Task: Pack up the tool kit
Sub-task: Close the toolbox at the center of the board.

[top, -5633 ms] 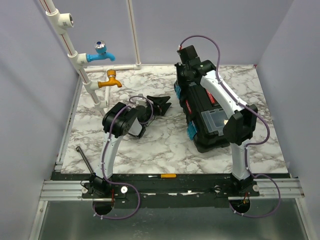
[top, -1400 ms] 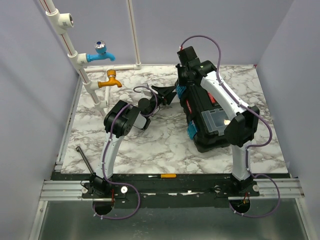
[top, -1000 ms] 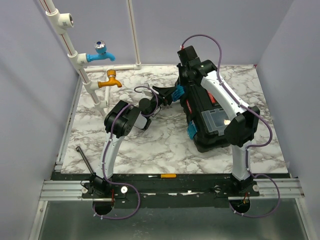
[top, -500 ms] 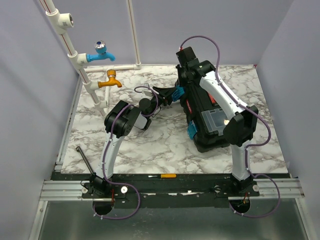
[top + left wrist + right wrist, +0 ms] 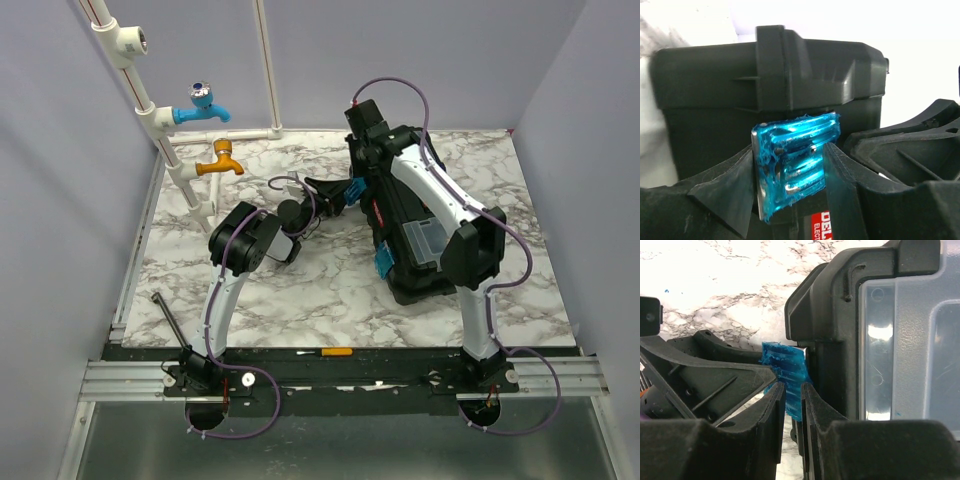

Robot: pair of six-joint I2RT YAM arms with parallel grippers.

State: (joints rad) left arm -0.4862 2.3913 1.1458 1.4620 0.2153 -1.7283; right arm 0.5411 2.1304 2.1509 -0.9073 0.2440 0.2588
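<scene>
Marble worktop (image 5: 300, 290): carrying all.
Toolbox (image 5: 418, 283): black, right of centre, lid down.
Left gripper (image 5: 788, 155): spread wide, clamped across far teal latch (image 5: 785, 365), which tilts outward.
Right gripper (image 5: 792, 387): nearly closed, apparently pinching that latch's edge.
Screwdriver (image 5: 333, 351): yellow-handled, outside at near rail.
Progress: seemingly midway; latch tilted out but still held, screwdriver already outside.

The toolbox (image 5: 418, 238) is black, its latch (image 5: 795, 160) teal. The table (image 5: 330, 285) is grey-veined white marble. Blue tap (image 5: 205, 104), orange tap (image 5: 222, 160).
</scene>
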